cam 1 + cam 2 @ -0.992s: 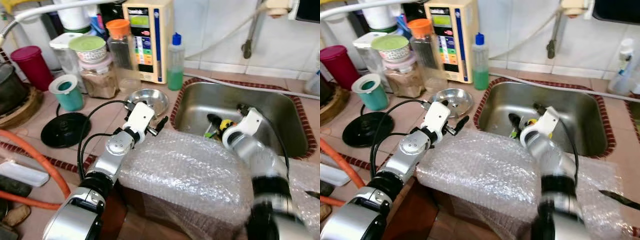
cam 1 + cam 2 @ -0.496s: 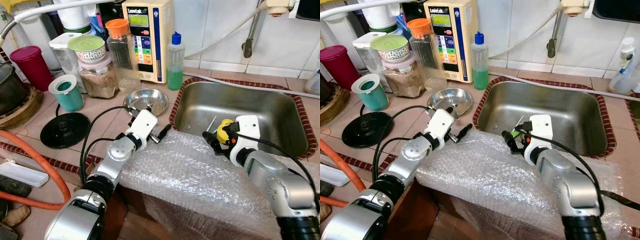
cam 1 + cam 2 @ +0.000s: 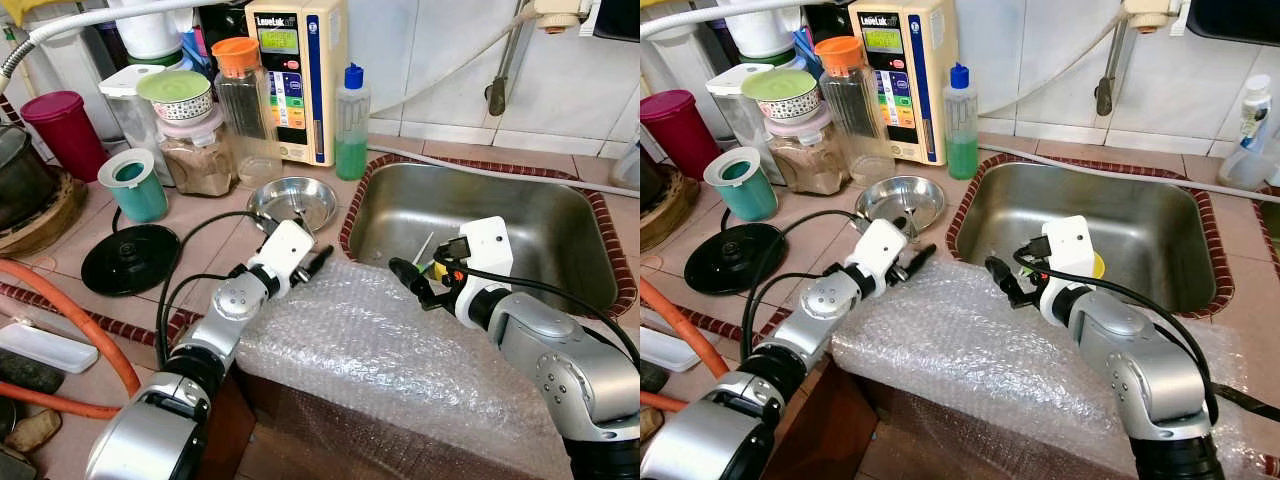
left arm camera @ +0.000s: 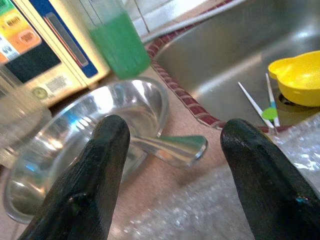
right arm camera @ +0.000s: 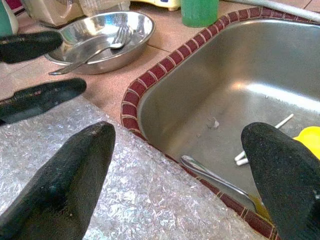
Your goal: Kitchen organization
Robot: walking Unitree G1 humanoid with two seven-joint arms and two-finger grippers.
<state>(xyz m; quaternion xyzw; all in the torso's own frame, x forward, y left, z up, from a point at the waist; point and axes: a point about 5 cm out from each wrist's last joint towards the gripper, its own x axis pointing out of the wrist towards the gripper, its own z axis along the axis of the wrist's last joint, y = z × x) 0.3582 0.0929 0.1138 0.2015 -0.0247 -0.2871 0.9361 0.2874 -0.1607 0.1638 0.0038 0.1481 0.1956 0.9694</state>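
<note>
L gripper (image 4: 170, 170) is held w/ fingers apart over bubble wrap (image 3: 380, 350), steel bowl (image 3: 293, 200) at its 12 o'clock. R gripper (image 5: 180, 175) is held apart, nothing gripped, at sink (image 3: 560, 235) edge; yellow cup (image 4: 296, 77) lies in sink.

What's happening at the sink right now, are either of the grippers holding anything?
No, both are open and empty. The left gripper hovers over the counter at the edge of the bubble wrap, pointed toward the steel dish that holds a fork. The right gripper sits at the sink's near rim above the wrap. A yellow cup and a spoon lie in the sink.
</note>
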